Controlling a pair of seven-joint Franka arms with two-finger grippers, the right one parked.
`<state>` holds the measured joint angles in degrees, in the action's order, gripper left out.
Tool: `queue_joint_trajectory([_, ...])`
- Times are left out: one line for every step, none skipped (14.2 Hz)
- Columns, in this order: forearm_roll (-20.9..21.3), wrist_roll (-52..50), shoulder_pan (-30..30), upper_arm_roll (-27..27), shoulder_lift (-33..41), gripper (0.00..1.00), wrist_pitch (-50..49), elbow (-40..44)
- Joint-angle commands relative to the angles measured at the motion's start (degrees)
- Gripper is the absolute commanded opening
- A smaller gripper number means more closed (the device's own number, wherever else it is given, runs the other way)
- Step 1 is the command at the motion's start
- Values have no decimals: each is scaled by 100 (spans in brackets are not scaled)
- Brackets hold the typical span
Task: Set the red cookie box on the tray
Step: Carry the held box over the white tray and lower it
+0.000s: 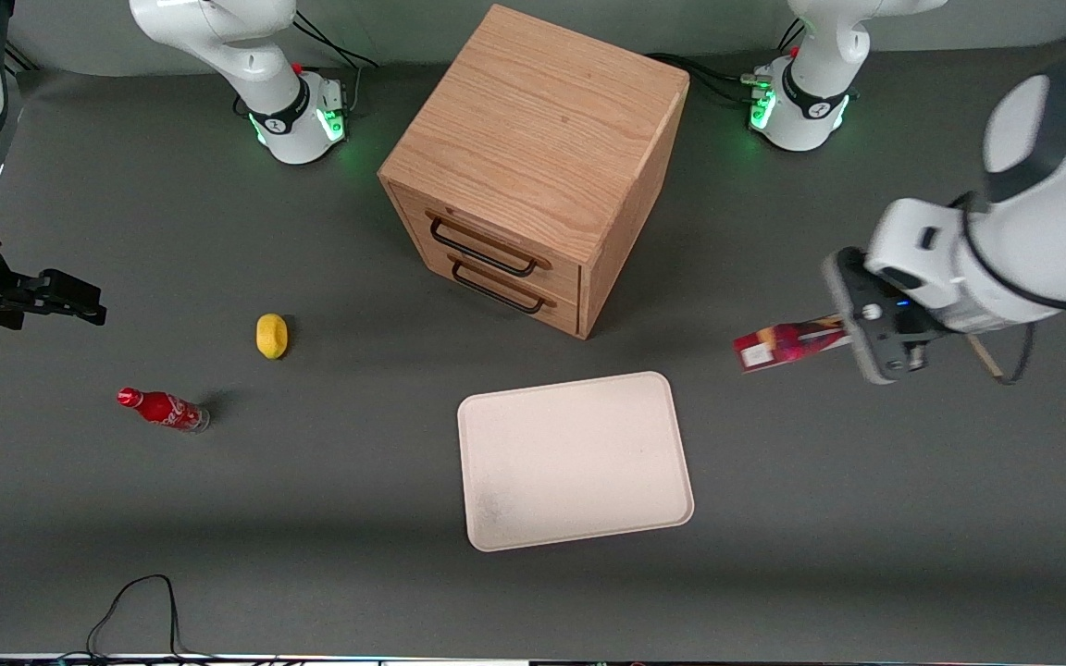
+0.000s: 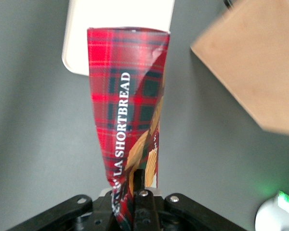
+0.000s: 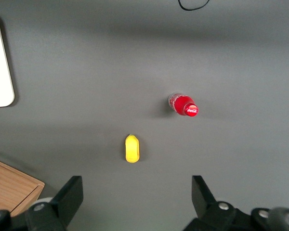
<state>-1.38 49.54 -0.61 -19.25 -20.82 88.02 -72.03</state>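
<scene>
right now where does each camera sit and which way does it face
Front view: high above the table, looking down at the tray, cabinet and both arms.
Left wrist view: on the working arm, looking along the red cookie box held in the gripper.
Right wrist view: looks down at the lemon and cola bottle, parked fingers showing.
All three show the tray.
</scene>
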Motion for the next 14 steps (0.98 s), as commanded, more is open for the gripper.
queue_joint_trajectory([199, -1678, -630, 36, -396, 0, 450, 304])
queue_joint_trajectory([270, -2416, -807, 36, -501, 0, 583, 330])
queue_joint_trajectory([279, -3328, -948, 36, -624, 0, 706, 391])
queue_joint_trajectory([262, -4137, -1036, 27, -816, 0, 786, 522])
queue_joint_trajectory([270, -4885, -1159, 36, -992, 0, 830, 689])
queue_joint_trajectory([270, -5406, -1230, 36, -1220, 0, 848, 882])
queue_joint_trajectory([279, -5898, -1257, 36, -1475, 0, 848, 1128])
queue_joint_trajectory([288, -6443, -1318, 62, -1686, 0, 883, 1295])
queue_joint_trajectory([349, -6927, -1345, 71, -1863, 0, 987, 1341])
queue_joint_trajectory([515, -7288, -1371, 80, -1969, 0, 1093, 1332])
queue_joint_trajectory([699, -7379, -1362, 71, -2048, 0, 1155, 1306])
queue_joint_trajectory([762, -7432, -1362, 80, -2145, 0, 1216, 1315])
queue_joint_trajectory([762, -7546, -1354, 80, -2215, 0, 1295, 1315])
queue_joint_trajectory([762, -7643, -1354, 88, -2277, 0, 1348, 1306])
